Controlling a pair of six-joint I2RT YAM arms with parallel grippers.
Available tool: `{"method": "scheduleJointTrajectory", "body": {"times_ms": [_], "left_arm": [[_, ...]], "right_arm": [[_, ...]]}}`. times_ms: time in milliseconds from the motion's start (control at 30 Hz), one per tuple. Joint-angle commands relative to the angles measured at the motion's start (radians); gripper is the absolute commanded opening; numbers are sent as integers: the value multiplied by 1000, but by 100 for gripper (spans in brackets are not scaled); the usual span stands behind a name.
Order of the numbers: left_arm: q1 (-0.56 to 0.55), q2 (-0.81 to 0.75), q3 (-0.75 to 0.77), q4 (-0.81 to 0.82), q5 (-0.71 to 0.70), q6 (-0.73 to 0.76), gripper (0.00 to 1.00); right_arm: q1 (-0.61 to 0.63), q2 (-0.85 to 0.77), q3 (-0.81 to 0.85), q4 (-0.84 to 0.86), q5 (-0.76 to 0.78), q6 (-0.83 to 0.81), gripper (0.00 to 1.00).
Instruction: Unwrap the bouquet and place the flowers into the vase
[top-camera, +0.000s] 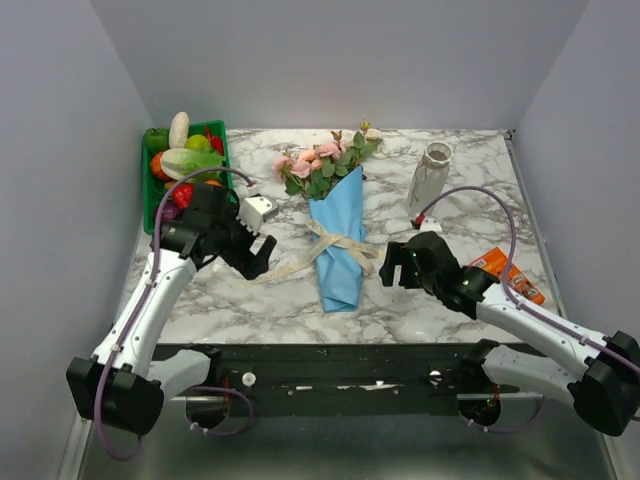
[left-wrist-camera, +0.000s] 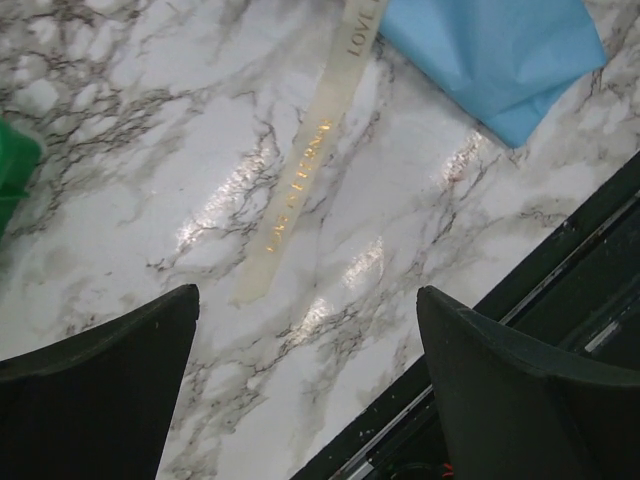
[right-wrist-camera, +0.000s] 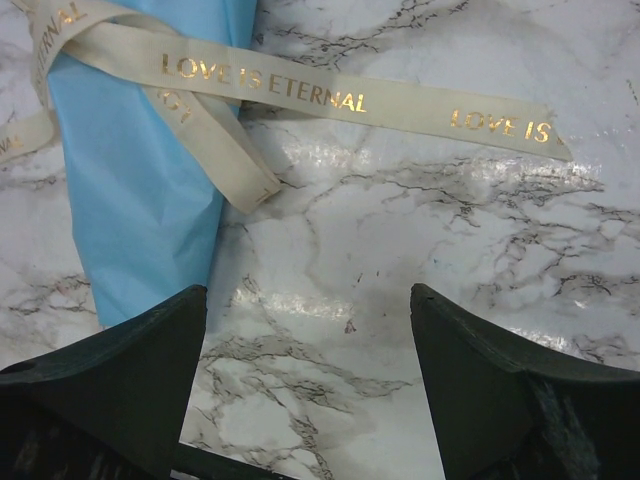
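Top external view has the bouquet (top-camera: 337, 235) lying flat at the middle of the marble table (top-camera: 454, 322), its flowers (top-camera: 320, 165) fanned toward 12 o'clock and the tapered end of the blue paper (top-camera: 340, 275) pointing to 6 o'clock. A beige ribbon (top-camera: 335, 243) is knotted round the wrap, with one tail trailing out toward 8 o'clock. The left gripper (top-camera: 258, 260) sits at 9 o'clock of the wrap, fingers spread wide over that ribbon tail and gripping nothing. The right gripper (top-camera: 392, 266) sits at 3 o'clock, just beside the paper, its fingers also well apart and empty above bare marble near another ribbon end. The vase (top-camera: 428, 180) stands upright at 2 o'clock of the bouquet, apart from it. A green tray (top-camera: 150, 205) of vegetables fills the 10 o'clock corner, and an orange packet (top-camera: 508, 275) lies toward 4 o'clock.
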Motion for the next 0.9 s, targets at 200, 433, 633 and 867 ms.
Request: {"method": "scheduleJointTrajectory", "body": {"times_ms": [200, 433, 633, 867], "left_arm": [[-165, 295, 42, 170, -37, 42, 99], [-264, 542, 148, 269, -37, 34, 98], [-294, 634, 168, 358, -45, 50, 96], [-320, 696, 174, 388, -54, 96, 90]], "right_arm": [[5, -6, -10, -3, 77, -8, 88], [5, -149, -66, -61, 98, 26, 88], [5, -157, -53, -113, 135, 55, 88], [5, -141, -20, -130, 161, 80, 88]]}}
